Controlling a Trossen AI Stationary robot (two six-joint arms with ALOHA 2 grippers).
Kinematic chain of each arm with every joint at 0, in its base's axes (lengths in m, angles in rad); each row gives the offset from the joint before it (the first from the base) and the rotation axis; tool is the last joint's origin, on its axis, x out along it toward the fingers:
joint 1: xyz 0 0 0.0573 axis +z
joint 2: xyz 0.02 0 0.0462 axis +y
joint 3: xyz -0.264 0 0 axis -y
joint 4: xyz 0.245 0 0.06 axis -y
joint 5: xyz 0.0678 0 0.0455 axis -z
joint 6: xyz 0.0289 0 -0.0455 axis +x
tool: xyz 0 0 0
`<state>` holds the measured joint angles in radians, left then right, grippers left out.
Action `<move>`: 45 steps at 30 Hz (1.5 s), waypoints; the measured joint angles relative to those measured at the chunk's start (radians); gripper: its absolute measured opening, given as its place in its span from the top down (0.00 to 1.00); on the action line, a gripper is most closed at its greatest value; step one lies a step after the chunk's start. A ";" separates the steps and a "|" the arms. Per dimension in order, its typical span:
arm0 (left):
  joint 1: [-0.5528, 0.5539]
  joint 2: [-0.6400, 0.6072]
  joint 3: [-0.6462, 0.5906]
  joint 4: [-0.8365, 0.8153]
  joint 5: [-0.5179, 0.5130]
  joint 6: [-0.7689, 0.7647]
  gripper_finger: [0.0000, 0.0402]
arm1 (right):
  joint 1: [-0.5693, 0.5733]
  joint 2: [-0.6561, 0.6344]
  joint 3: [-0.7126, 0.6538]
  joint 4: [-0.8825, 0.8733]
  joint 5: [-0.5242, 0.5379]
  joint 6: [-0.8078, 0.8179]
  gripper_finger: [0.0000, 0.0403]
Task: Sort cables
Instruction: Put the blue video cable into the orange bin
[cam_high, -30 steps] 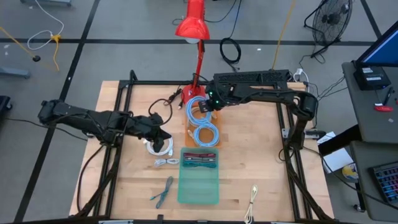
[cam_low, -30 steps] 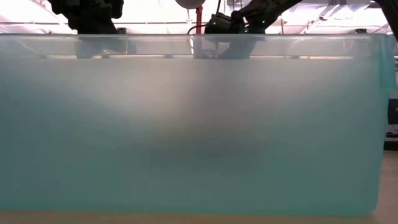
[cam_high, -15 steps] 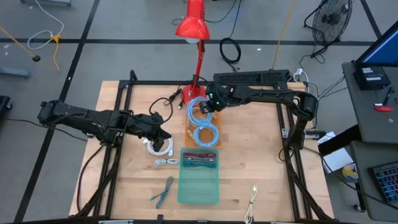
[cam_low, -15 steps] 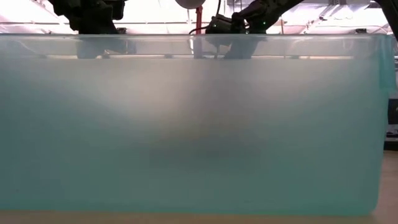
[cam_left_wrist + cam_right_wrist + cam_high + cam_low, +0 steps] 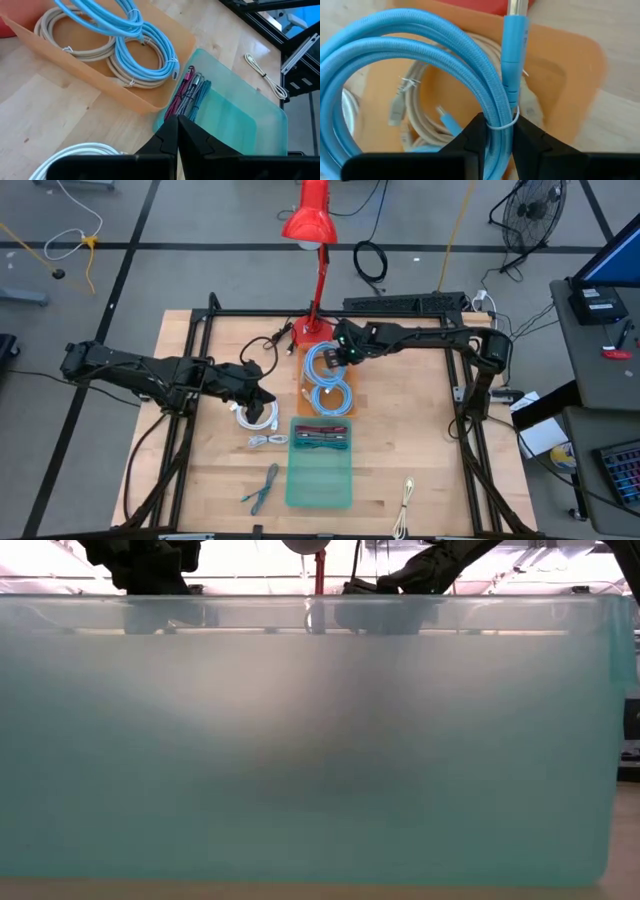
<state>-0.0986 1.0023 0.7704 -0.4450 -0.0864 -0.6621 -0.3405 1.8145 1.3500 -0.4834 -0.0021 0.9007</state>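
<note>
No legible txt, labels, brands or nos. anywhere in any view.

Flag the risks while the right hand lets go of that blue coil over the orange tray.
1. The right hand straddles the blue coil at its tie; if it lifts before it is fully open, the coil may come back out of the orange tray.
2. The red lamp stands close by; the arm could hit it as it pulls back.
</note>
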 joint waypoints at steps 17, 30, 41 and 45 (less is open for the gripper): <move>-0.007 0.000 0.000 0.001 -0.086 -0.004 0.98 | 0.000 -0.012 -0.001 0.065 -0.064 -0.007 0.56; 0.193 0.098 0.090 0.075 0.086 0.302 0.98 | 0.077 -0.230 0.001 0.088 -0.133 -0.044 0.57; 0.209 0.540 0.460 -0.169 0.165 0.658 0.87 | 0.199 -0.391 0.001 -0.046 0.077 -0.023 0.57; 0.200 0.686 0.573 -0.274 0.109 0.744 0.69 | 0.227 -0.403 0.001 -0.107 0.173 -0.009 0.57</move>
<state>0.1013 1.6884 1.3430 -0.7186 0.0228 0.0823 -0.1139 1.4113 1.3506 -0.5907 0.1707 0.8921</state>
